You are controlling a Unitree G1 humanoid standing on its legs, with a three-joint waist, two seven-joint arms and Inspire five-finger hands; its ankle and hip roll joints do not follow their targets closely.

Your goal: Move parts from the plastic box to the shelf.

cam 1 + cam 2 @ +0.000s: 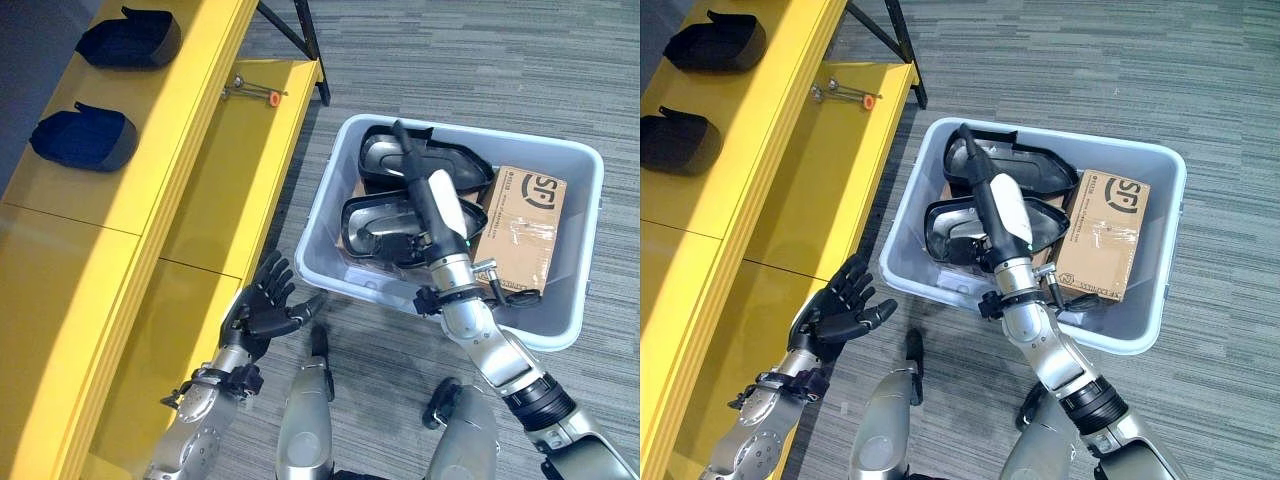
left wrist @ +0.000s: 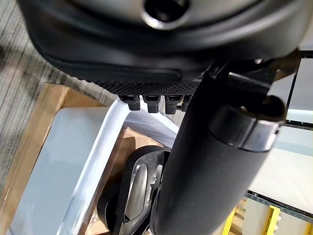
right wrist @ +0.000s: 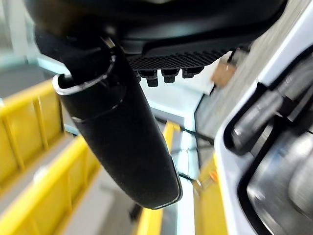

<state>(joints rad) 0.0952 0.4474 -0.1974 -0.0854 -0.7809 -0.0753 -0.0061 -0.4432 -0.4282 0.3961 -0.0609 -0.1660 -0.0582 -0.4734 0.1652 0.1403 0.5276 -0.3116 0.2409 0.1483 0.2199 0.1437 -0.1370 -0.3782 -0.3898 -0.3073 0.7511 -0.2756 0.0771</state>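
Observation:
The grey plastic box [image 1: 480, 132] stands on the carpet to the right of the yellow shelf [image 1: 130, 190]. Inside lie two black moulded parts, one at the back [image 1: 450, 160] and one nearer [image 1: 372, 225]. My right hand [image 1: 440, 205] hovers above the box with straight fingers over these parts, open and gripping nothing that I can see. My left hand [image 1: 265, 305] hovers open, fingers spread, between the shelf and the box's near left corner. Two dark parts [image 1: 130, 40] [image 1: 85, 140] rest on the shelf's upper level.
A brown cardboard box [image 1: 525, 225] fills the right side of the plastic box. A small metal tool with an orange tip [image 1: 255, 92] lies on the lower shelf level. A black stand leg [image 1: 305, 40] rises behind the shelf's end.

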